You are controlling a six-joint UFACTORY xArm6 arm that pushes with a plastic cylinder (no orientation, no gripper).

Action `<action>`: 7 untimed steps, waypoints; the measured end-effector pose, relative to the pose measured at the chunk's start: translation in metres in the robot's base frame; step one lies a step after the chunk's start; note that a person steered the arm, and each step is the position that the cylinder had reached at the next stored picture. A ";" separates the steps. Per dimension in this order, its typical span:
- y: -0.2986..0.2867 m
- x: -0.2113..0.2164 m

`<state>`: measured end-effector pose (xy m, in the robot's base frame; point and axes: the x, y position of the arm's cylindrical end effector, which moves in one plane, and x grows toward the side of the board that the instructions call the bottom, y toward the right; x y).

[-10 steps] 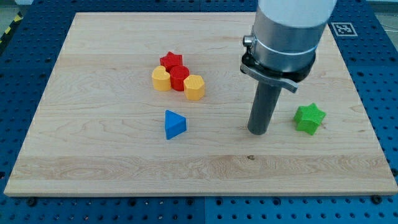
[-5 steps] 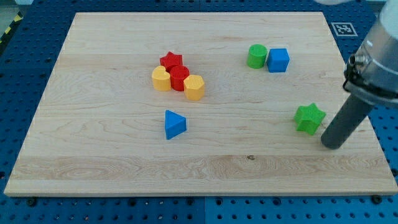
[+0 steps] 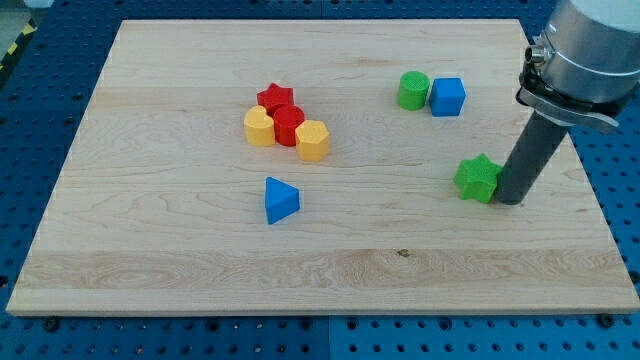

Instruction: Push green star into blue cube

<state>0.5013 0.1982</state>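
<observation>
The green star [image 3: 478, 178] lies on the wooden board [image 3: 180, 250] at the view's right. The blue cube [image 3: 447, 97] sits above it, toward the view's top, with a green cylinder [image 3: 413, 90] touching its left side. My tip [image 3: 509, 198] rests on the board right against the star's right side.
A cluster of a red star [image 3: 276, 98], a red cylinder [image 3: 288, 125], a yellow heart-like block [image 3: 260, 128] and a yellow hexagonal block [image 3: 313, 140] sits left of centre. A blue triangular block [image 3: 281, 200] lies below it. The board's right edge is close to my tip.
My tip swung from the star's left, around below it, to its right side. The star has slid a little left and up. The blue cube and green cylinder are now uncovered.
</observation>
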 end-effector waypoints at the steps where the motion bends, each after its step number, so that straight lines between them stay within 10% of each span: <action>1: -0.008 -0.004; 7: -0.041 0.020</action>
<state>0.5210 0.1570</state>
